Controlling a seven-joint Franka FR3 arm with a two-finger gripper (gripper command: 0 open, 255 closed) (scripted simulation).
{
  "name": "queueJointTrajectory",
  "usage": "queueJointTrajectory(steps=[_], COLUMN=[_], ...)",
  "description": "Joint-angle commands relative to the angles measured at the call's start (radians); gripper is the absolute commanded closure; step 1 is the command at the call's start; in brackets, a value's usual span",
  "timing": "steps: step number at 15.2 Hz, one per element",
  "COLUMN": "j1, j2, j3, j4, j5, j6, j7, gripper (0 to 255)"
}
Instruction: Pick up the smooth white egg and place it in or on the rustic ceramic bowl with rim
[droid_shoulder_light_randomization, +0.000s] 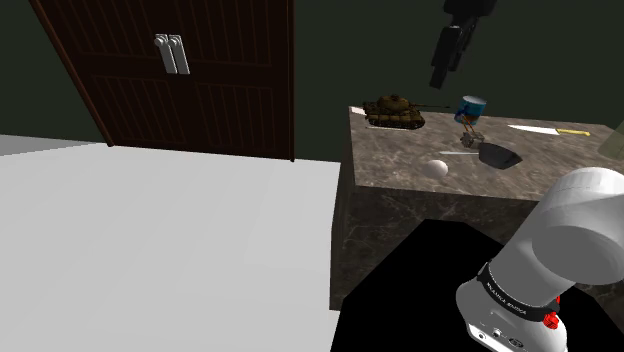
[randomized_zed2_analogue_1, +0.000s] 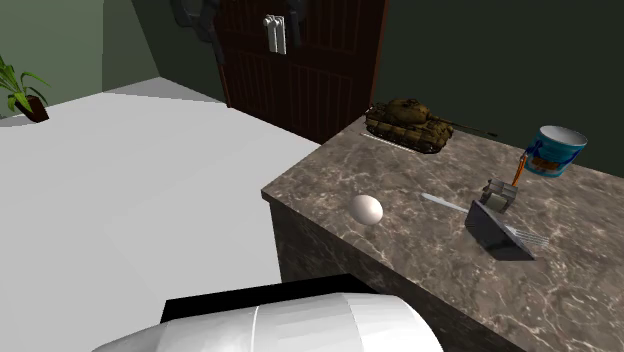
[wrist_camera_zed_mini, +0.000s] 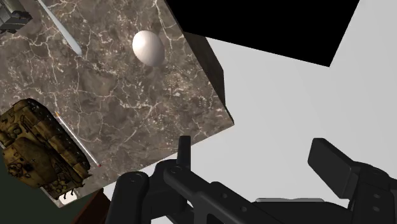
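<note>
Dark wooden door (droid_shoulder_light_randomization: 215, 105), pale floor (droid_shoulder_light_randomization: 150, 250) (dim light)

The scene is dim overall. The pale grey floor (droid_shoulder_light_randomization: 160, 240) is the brightest surface, flatly and evenly lit, with a slightly darker band at its far left. The dark green walls (droid_shoulder_light_randomization: 330, 60) and the dark brown slatted wooden door (droid_shoulder_light_randomization: 200, 110) sit in gloom, though the door's silver metal handles (droid_shoulder_light_randomization: 172, 54) catch light. The brown veined marble countertop (randomized_zed2_analogue_1: 420, 260) is murky, its front face darker than its top. The smooth white egg (randomized_zed2_analogue_1: 367, 209) stands out, bright above and shaded grey beneath, like the arm's rounded white link (droid_shoulder_light_randomization: 570, 230): light falls from above. The black gripper (wrist_camera_zed_mini: 254, 146) reads nearly as a silhouette.
</note>
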Motion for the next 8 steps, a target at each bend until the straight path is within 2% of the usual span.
queueJointTrajectory(steps=[1,8], j1=[0.0,0.001], j2=[0.0,-0.152], j3=[0.0,-0.17], j4=[0.0,-0.27], j5=[0.0,-0.063], j6=[0.0,0.182], j7=[0.0,-0.19], gripper=[0,0])
